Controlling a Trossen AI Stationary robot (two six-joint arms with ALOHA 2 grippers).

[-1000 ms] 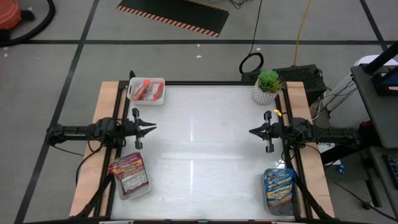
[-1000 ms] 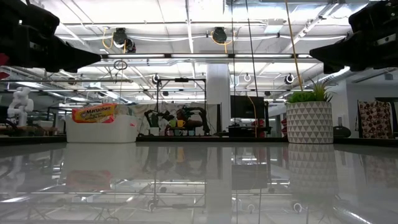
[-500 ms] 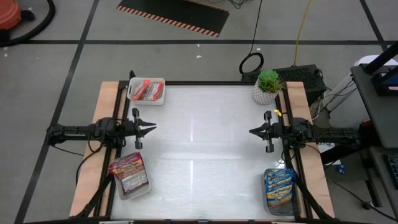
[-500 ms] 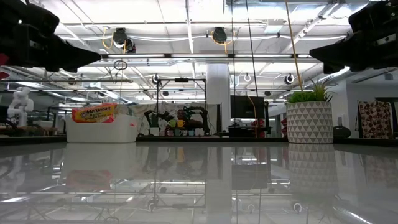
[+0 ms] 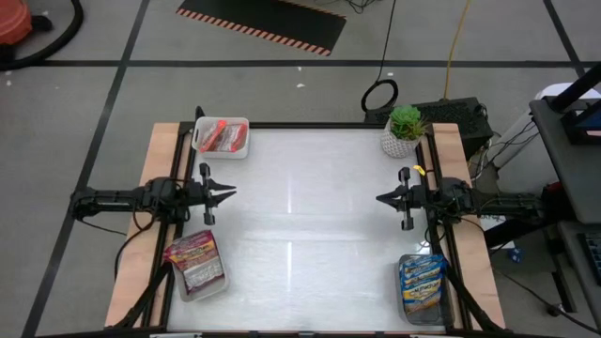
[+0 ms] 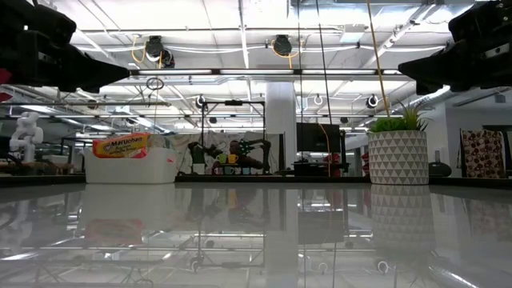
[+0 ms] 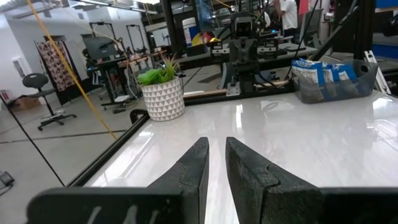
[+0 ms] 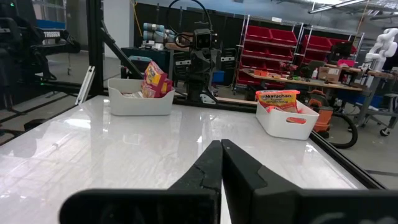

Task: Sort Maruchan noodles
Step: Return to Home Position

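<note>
Packets: orange-red plastic ramen packets (image 8: 277, 99) printed "Maruchan", in white bin (image 8: 286, 120); other wrappers' print seemingly unreadable. Left gripper (image 7: 214, 163) nearly clenched, right gripper (image 8: 219, 163) clenched, both empty.

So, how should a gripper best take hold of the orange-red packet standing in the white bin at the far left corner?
Probably from above: the orange-red packet stands on edge in the white bin, its top edge above the rim. Pinch that raised edge across its thin faces.
</note>
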